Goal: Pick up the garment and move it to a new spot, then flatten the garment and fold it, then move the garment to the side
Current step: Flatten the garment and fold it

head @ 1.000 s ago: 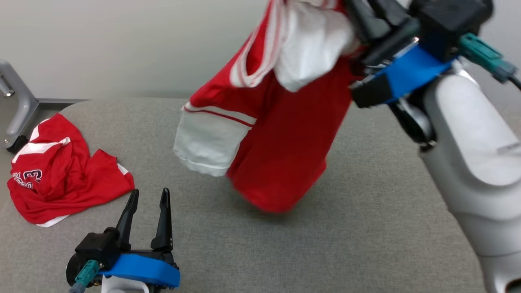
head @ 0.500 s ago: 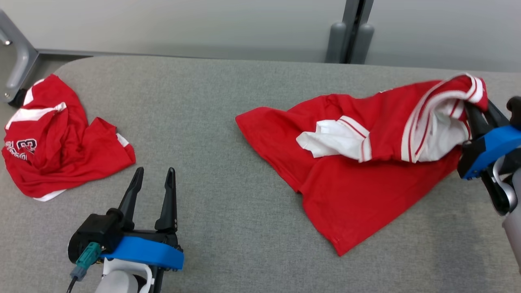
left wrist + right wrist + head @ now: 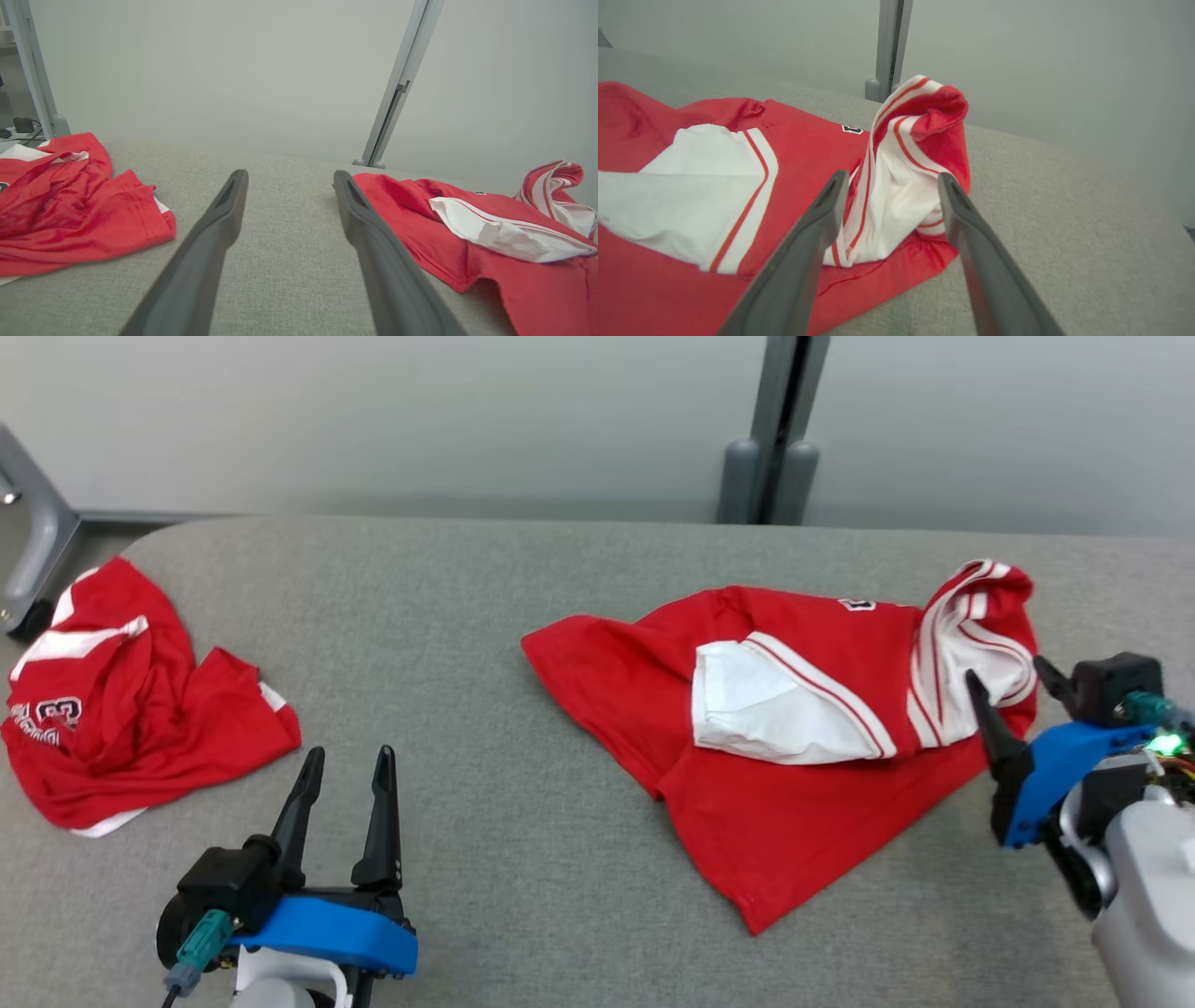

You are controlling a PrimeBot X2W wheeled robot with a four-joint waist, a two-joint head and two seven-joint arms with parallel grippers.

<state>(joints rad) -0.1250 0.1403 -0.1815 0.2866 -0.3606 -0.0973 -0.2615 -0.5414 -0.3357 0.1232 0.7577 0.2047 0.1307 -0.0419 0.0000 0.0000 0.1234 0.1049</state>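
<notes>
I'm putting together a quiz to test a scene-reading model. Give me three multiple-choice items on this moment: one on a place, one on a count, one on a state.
1. Where on the table does the spread-out garment lie?
A. the robot's right side
B. the robot's left side
C. hanging off the far edge

2. How many red garments are on the table?
A. one
B. two
C. three

3. How is the right gripper?
A. shut on the garment
B. shut on nothing
C. open

Answers:
1 A: in the head view it lies beside the right gripper.
2 B: a crumpled garment also lies at the left.
3 C: its fingers stand apart in the right wrist view.
</notes>
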